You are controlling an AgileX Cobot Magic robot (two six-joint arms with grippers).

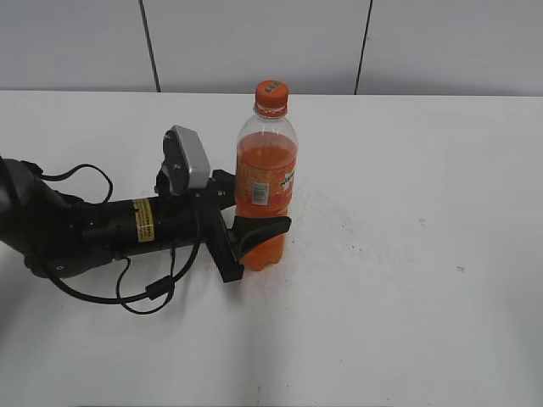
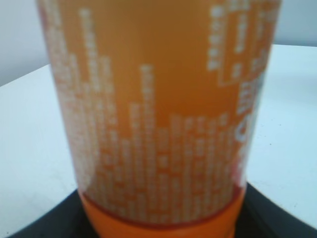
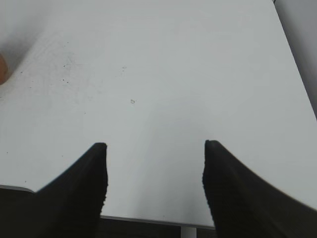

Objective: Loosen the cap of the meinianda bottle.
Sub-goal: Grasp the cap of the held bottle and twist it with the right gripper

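Observation:
The meinianda bottle (image 1: 265,182) stands upright on the white table, with orange drink, an orange label and a barcode patch. Its orange cap (image 1: 271,95) sits on the neck at the top. My left gripper (image 1: 259,233) lies low from the left and is shut on the bottle's lower body, one finger in front and one behind. In the left wrist view the bottle's label (image 2: 158,114) fills the frame, with the black fingers at the bottom corners. My right gripper (image 3: 154,148) is open and empty above bare table. It does not show in the exterior view.
The white table (image 1: 407,254) reaches to a grey panelled wall at the back. A sliver of the bottle (image 3: 2,69) shows at the left edge of the right wrist view. The table's near edge (image 3: 148,218) runs below the right fingers.

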